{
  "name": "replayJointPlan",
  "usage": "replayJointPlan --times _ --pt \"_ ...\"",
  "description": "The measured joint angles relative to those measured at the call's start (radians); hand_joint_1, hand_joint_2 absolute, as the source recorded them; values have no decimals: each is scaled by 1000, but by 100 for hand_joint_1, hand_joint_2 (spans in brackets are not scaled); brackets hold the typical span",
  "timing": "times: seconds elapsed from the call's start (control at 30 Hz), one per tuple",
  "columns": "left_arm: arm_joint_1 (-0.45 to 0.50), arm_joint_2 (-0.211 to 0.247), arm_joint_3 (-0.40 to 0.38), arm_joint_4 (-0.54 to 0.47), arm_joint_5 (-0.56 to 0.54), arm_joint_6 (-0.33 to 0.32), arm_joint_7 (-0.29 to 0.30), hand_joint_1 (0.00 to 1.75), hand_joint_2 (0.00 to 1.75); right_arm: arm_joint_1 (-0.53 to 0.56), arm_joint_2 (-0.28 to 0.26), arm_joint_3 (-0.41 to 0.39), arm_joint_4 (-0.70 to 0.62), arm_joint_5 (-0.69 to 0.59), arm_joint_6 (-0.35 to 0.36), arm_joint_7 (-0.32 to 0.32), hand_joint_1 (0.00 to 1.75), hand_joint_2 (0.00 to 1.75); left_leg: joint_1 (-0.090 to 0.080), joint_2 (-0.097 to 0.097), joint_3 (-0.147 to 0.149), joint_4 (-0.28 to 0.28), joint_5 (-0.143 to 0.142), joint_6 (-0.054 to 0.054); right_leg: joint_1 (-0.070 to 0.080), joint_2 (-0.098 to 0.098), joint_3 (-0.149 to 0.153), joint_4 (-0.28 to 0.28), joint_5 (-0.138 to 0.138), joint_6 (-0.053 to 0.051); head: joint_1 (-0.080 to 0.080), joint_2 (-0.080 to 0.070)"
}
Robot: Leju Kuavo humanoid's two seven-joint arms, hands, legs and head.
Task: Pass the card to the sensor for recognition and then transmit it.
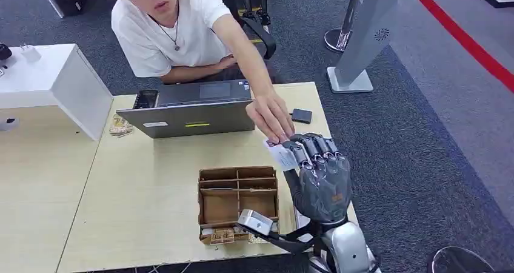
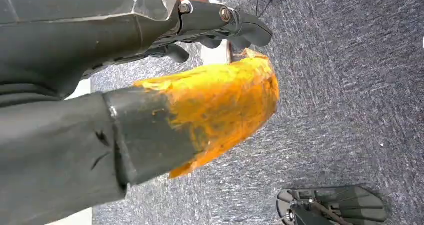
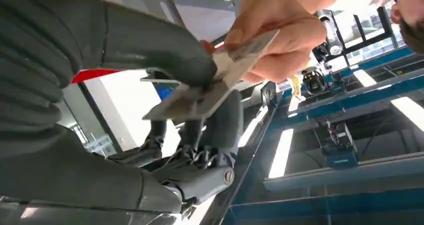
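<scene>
Holding the card point(image 1: 280, 154) up over the right side of the table point(image 1: 145, 194), my right hand point(image 1: 320, 179) has its fingers point(image 1: 312, 148) curled over one end of it. In the right wrist view the thumb point(image 3: 165, 50) presses the card point(image 3: 210, 92) against the darker fingers behind it. A person seated at the far edge reaches across, and the person's hand point(image 1: 271, 116) pinches the other end of the same card, so both hands have hold of it at once. The card sits tilted in the air, clear of the table top.

My left hand point(image 2: 220, 22) appears in the left wrist view above grey carpet; I cannot tell whether its fingers are closed or apart.

On the table, a brown cardboard tray point(image 1: 237, 201) with dividers stands near the front edge, just left of my right arm. The small grey camera on my right wrist hangs above the tray's front right corner. An open laptop point(image 1: 193, 110) stands along the far edge in front of the person, and a small dark device point(image 1: 301, 116) lies near the far right corner, just beside the person's hand.
</scene>
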Motion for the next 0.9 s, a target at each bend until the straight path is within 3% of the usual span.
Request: replayJointPlan --times 0.6,0.67,0.73,0.77,0.83,0.9 --pt "0 -4 0 0 2 1 0 0 0 -3 -19 45 -79 -11 0 0 175 175 0 0 0 0 0 0 0 0 0 0 0 0 0 0" --pt "0 -5 0 0 3 1 -1 0 0 2 -19 45 -85 -54 0 -46 175 175 0 0 0 0 0 0 0 0 0 0 0 0 0 0" --pt "0 -5 0 0 5 2 -1 0 0 23 -6 30 -88 -141 0 -163 175 175 0 0 0 0 0 0 0 0 0 0 0 0 0 0" --pt "0 -5 0 0 5 2 -1 0 0 40 16 8 -87 -202 0 -256 175 175 0 0 0 0 0 0 0 0 0 0 0 0 0 0" --pt "0 -6 0 0 8 2 -1 0 0 67 48 -26 -81 -281 0 -362 175 175 0 0 0 0 0 0 0 0 0 0 0 0 0 0" --pt "0 -6 0 0 10 3 -1 0 0 89 76 -62 -67 -358 0 -413 175 175 0 0 0 0 0 0 0 0 0 0 0 0 0 0"
